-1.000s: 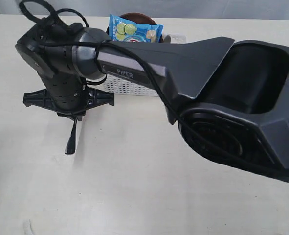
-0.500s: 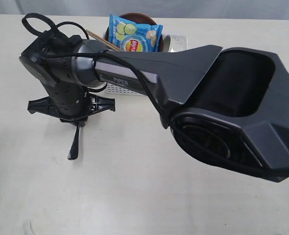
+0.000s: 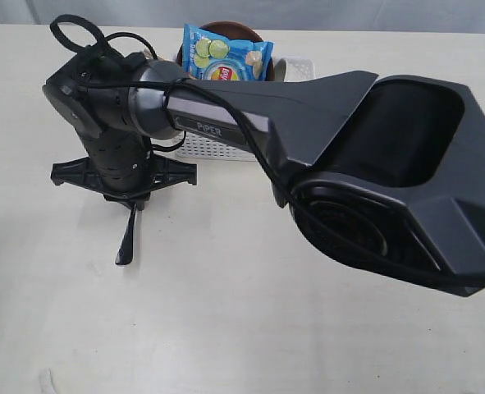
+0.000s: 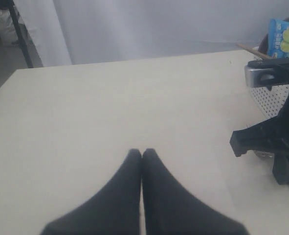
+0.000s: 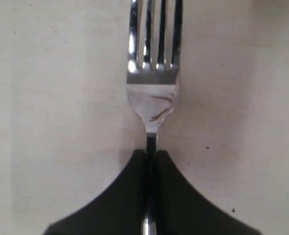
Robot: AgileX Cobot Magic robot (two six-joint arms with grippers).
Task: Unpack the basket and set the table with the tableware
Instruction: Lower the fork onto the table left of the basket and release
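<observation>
Fork [image 5: 151,98], steel with four tines, is pinched at its narrow neck by the right gripper [image 5: 151,154], whose two black fingers press in on it from both sides, with the tines pointing away from the wrist. In the exterior view the fork [image 3: 128,238] hangs below that gripper [image 3: 132,205] as a dark slim shape over its own shadow. It is low over the table [image 3: 226,328], and I cannot tell whether its tip touches the surface. It is in front of the left end of the basket and apart from it.

The right arm [image 3: 324,139] reaches across from the right of the scene to the left side, passing in front of the white perforated basket [image 3: 217,148] and hiding most of it. A blue chip bag [image 3: 226,53] stands up out of the basket, and the rim of a round brown plate [image 3: 226,26] shows behind the bag.

In the left wrist view, the left gripper [image 4: 142,154] has its fingers pressed together with nothing between them, over bare cream tabletop. From there the basket's lattice wall [image 4: 269,98], the chip bag and a thin brown chopstick tip [image 4: 244,47] show off to one side, behind the right arm's black wrist.
</observation>
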